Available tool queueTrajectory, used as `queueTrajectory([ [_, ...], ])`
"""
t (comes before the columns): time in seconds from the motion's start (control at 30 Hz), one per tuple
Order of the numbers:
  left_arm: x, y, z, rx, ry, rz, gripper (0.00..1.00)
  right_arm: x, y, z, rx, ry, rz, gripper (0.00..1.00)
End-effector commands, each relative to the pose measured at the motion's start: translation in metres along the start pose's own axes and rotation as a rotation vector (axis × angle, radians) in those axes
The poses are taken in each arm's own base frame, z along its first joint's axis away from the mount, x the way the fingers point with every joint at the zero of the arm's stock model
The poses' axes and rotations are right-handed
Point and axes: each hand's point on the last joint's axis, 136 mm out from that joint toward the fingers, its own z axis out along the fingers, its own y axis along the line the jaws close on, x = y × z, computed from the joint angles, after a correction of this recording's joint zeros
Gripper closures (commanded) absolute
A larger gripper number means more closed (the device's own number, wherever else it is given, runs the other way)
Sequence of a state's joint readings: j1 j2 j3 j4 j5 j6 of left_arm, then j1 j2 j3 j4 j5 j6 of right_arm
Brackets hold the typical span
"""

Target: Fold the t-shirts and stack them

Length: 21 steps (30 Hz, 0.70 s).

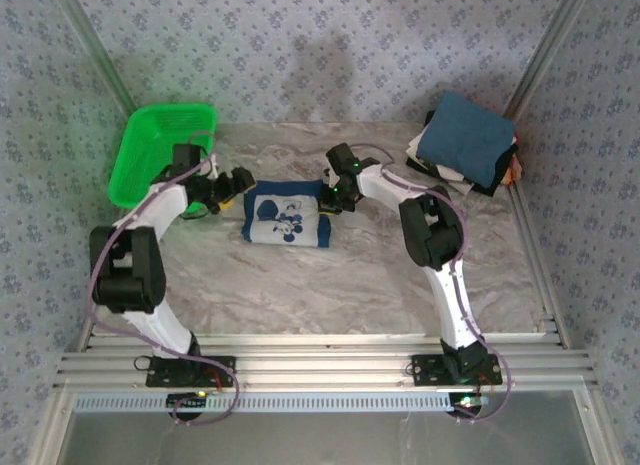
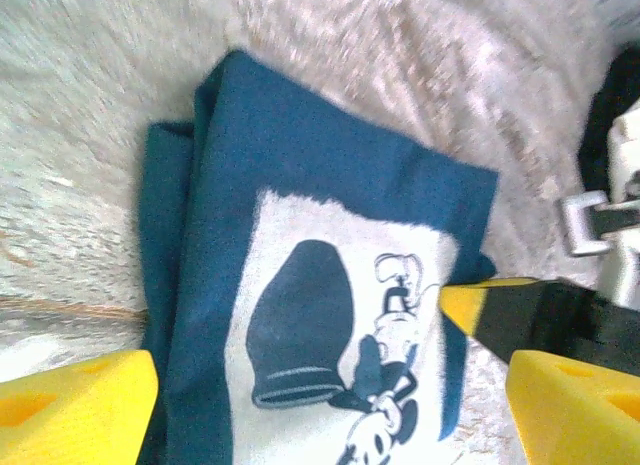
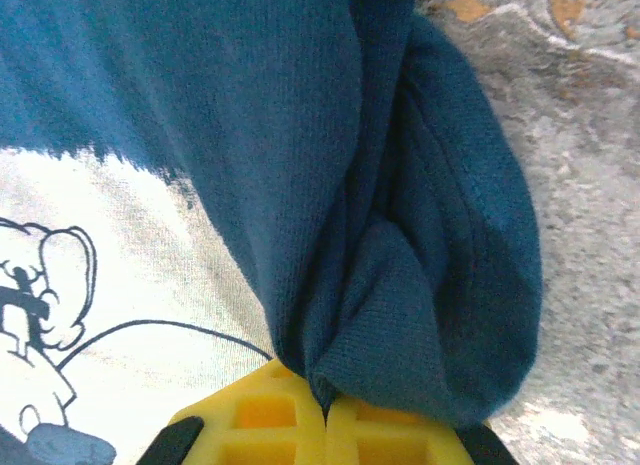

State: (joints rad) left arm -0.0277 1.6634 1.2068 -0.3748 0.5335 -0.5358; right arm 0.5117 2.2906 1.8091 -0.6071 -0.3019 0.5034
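Atop table, cropped right fingers pinch navy shirt; left fingers gape, apparently empty.

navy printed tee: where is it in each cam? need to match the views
Top external: navy tee, folded flat, just left of frame centre.
Left wrist: centre of frame, print running off the bottom edge.
Right wrist: upper frame, one bunched fold pinched in the right claw at the bottom edge.
Shared landmark: its pale cartoon print.
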Motion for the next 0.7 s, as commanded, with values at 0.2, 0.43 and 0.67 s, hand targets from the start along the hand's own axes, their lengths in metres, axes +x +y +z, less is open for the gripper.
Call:
queueTrajectory([
  [0.2,-0.02,-0.026,-0.084,0.006,-0.123,0.085,0.08,-0.033,-0.027,-0.08,0.351,-0.136,-0.186,1.0],
  [0.43,-0.017,-0.02,-0.095,0.001,-0.139,0.075,0.08,-0.063,-0.044,-0.127,0.53,-0.19,-0.342,1.0],
  [0.67,-0.007,-0.009,-0.091,-0.006,-0.124,0.059,0.08,-0.096,-0.065,-0.17,0.65,-0.273,-0.377,1.0],
])
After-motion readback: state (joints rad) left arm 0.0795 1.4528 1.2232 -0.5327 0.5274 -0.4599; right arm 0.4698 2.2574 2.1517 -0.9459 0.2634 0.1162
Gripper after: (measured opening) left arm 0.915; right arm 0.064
